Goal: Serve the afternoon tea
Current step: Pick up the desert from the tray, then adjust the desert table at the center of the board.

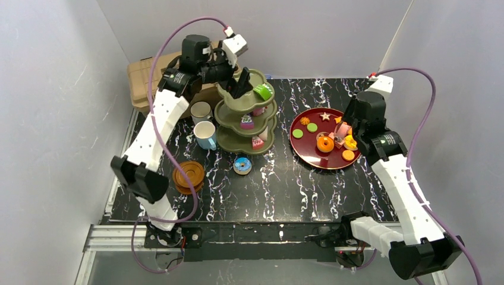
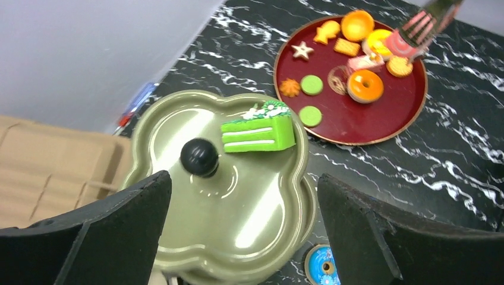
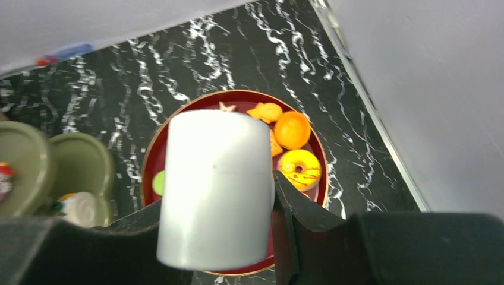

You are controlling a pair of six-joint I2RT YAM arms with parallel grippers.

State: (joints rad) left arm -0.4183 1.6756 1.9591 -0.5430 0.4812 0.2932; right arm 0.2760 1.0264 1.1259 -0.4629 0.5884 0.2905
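The olive-green three-tier stand (image 1: 233, 135) stands at the back left, its black knob (image 2: 199, 157) on the top tier next to a green cake slice (image 2: 259, 132). My left gripper (image 2: 243, 196) hovers open just above that top tier (image 1: 241, 83), nothing between its fingers. Pink cakes (image 1: 246, 122) lie on the lower tiers. Over the red tray (image 1: 315, 152) of toy cakes and donuts, my right gripper (image 3: 217, 196) is shut on a white cylindrical cake (image 3: 214, 184), which looks pink-striped in the left wrist view (image 2: 416, 29). A white mug (image 1: 201, 111) and a light-blue mug (image 1: 205, 134) stand left of the stand.
A stack of brown saucers (image 1: 189, 176) sits near the left front. A blue donut (image 1: 242, 165) lies on the black marbled table in front of the stand. A tan toolbox (image 1: 142, 77) fills the back left corner. Grey walls close in on the sides and back.
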